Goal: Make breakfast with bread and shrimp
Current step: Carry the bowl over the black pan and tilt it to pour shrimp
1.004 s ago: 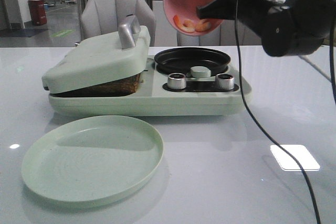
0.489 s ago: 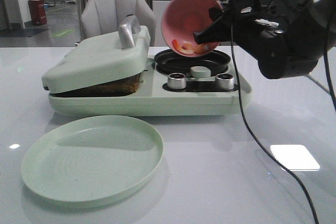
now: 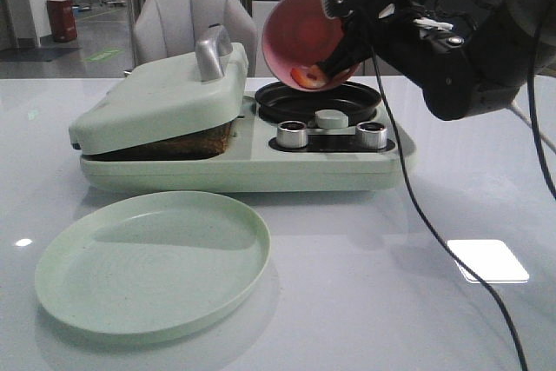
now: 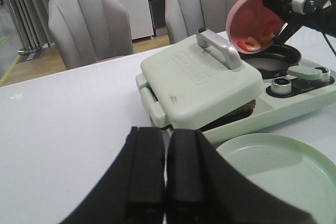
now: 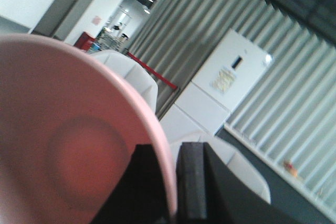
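- The right claw [image 3: 334,62] is clamped on the rim of a pink bowl [image 3: 300,32], one finger inside and one outside, holding it tipped steeply on its side above the round black frying pan [image 3: 318,100].
- The shrimp [image 3: 306,76] lie at the bowl's lowest edge, just over the pan.
- The left claw [image 4: 165,169] has its fingers pressed together on nothing, low over the white surface [image 3: 365,284].
- The pan sits in the right half of a pale green breakfast maker [image 3: 243,158] with two metal knobs [image 3: 293,133].
- The bread [image 3: 187,141] lies under the maker's hinged lid [image 3: 161,97], which rests tilted on it.
- A pale green plate [image 3: 152,262] lies in front of the maker.
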Tool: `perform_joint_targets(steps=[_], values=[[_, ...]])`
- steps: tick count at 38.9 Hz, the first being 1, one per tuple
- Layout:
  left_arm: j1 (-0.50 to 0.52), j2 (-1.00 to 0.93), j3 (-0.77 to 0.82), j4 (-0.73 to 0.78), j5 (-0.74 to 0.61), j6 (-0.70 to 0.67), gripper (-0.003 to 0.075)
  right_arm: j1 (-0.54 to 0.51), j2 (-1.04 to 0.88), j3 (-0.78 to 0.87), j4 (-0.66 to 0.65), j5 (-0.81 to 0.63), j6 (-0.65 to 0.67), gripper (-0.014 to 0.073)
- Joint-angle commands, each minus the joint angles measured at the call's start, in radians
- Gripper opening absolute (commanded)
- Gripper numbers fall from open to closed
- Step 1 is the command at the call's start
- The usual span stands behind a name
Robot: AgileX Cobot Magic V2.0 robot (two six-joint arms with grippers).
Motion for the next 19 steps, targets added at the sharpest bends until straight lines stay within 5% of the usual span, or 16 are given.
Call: perform_joint_targets(steps=[1, 13, 19], values=[[-0.009, 0.01, -0.025, -0.008, -0.081, -0.011, 0.0112, -0.003, -0.064, -0.034, -0.061, -0.172, -0.11, 0.014], [-0.009, 0.01, -0.025, -0.008, -0.081, -0.011, 0.0112, -0.003, -0.064, -0.034, -0.019, -0.172, -0.192, 0.014], [-0.009, 0.01, -0.025, -0.008, -0.081, -0.011, 0.0112, -0.003, -0.069, -0.034, 0.106, -0.171, -0.041, 0.014]])
